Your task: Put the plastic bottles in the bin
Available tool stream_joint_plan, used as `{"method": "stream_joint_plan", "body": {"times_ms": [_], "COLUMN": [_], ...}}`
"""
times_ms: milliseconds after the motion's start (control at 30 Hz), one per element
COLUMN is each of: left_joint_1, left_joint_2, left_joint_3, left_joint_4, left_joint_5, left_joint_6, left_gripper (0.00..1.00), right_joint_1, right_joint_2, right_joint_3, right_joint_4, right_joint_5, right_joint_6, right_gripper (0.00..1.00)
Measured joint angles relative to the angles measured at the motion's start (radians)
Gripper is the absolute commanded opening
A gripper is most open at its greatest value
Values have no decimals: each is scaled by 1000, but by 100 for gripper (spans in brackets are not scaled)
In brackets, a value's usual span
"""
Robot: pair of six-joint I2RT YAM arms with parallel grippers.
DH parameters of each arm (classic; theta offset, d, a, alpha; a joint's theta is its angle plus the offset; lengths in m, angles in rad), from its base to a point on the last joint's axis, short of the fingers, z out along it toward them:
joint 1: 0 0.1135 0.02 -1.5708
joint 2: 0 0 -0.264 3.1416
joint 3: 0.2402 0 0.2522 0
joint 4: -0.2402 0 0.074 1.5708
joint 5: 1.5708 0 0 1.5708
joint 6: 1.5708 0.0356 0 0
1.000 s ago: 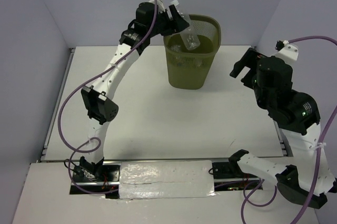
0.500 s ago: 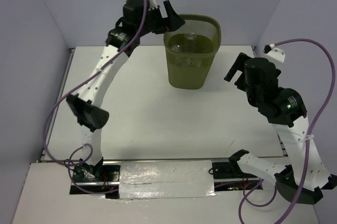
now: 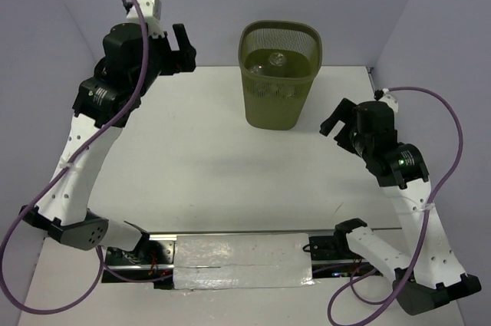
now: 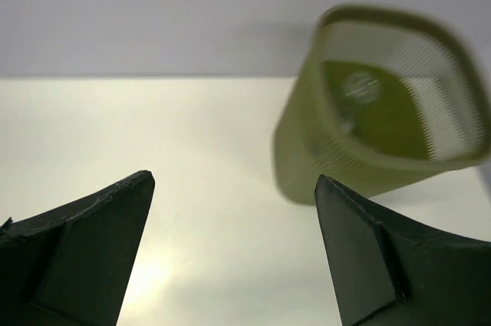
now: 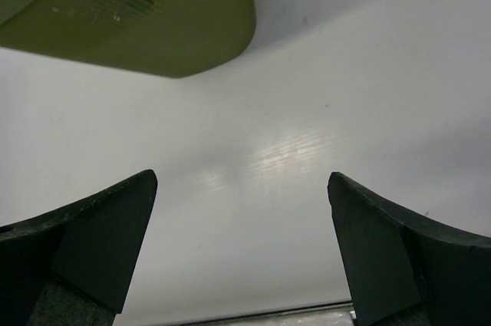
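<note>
Your right gripper (image 3: 337, 120) hangs well above the table (image 3: 207, 161), near the bin's right side, jaws spread and empty. Your left gripper (image 3: 186, 48) sits higher, well off to the bin's left, also spread and holding nothing. At the far edge the bin (image 3: 278, 107) stands upright with the plastic bottles (image 3: 275, 61) lying inside. No bottle shows outside it, so the job looks finished. Park the 2 arms wide of the rim, slowly, so nothing tips it.
</note>
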Motion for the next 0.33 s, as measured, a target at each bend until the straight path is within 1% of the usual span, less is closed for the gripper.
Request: {"method": "stream_joint_plan", "body": {"times_ms": [133,233,333], "left_joint_1": [43,63,65], "left_joint_2": [0,4,5], "left_joint_3": [-97,-150,-158], "left_joint_4": [-63,-92,-95], "left_joint_5": [-51,-66,-72], "left_joint_6": [7,7,7], "left_gripper": [99,99,99], "right_joint_1": [-16,-17,-17], "right_joint_2": [-11,-11,-17], "right_joint_3": [-52,-74,-90], "right_joint_4": [38,63,67], "right_joint_5": [-97,-123,-126], "right_joint_6": [17,27,34], "right_gripper": [100,100,100]}}
